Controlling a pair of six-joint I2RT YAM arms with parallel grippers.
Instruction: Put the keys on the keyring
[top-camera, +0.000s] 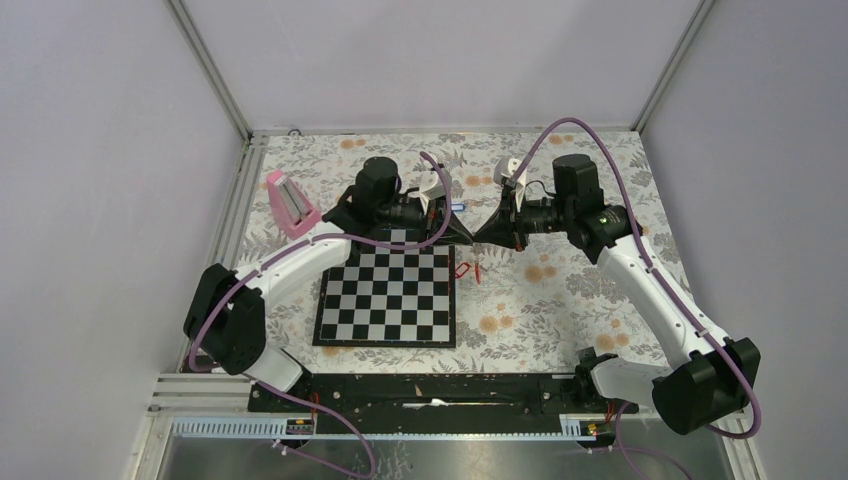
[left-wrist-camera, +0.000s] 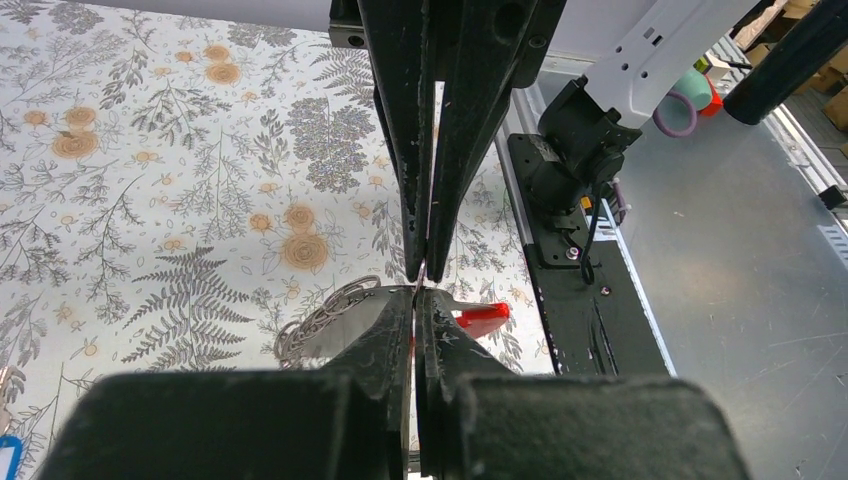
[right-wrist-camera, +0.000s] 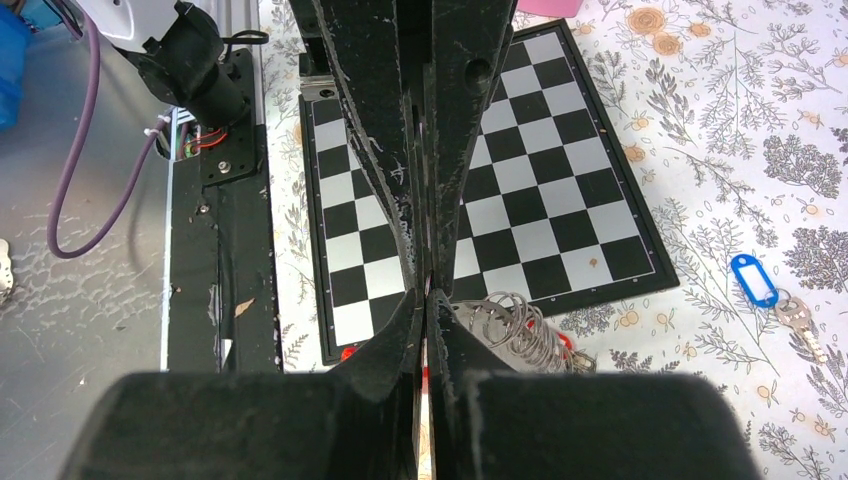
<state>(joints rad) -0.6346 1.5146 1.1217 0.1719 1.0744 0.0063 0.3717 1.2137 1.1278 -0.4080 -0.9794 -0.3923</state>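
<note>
The left gripper (left-wrist-camera: 417, 298) and right gripper (right-wrist-camera: 428, 296) are clenched shut tip to tip; the thin keyring (left-wrist-camera: 325, 312) looks slippery, best pinched by its edge.

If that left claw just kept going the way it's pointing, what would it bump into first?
The right gripper. The left gripper points straight at it, tip to tip, and both are shut. In the left wrist view the tips look almost touching, though depth there is hard to judge.

We are looking at a black-and-white chessboard (top-camera: 385, 297), a blue key tag (right-wrist-camera: 755, 280), a red key tag (left-wrist-camera: 484, 317), a pink block (top-camera: 291, 203) and a grey-and-orange floral tablecloth (top-camera: 560, 290).
</note>
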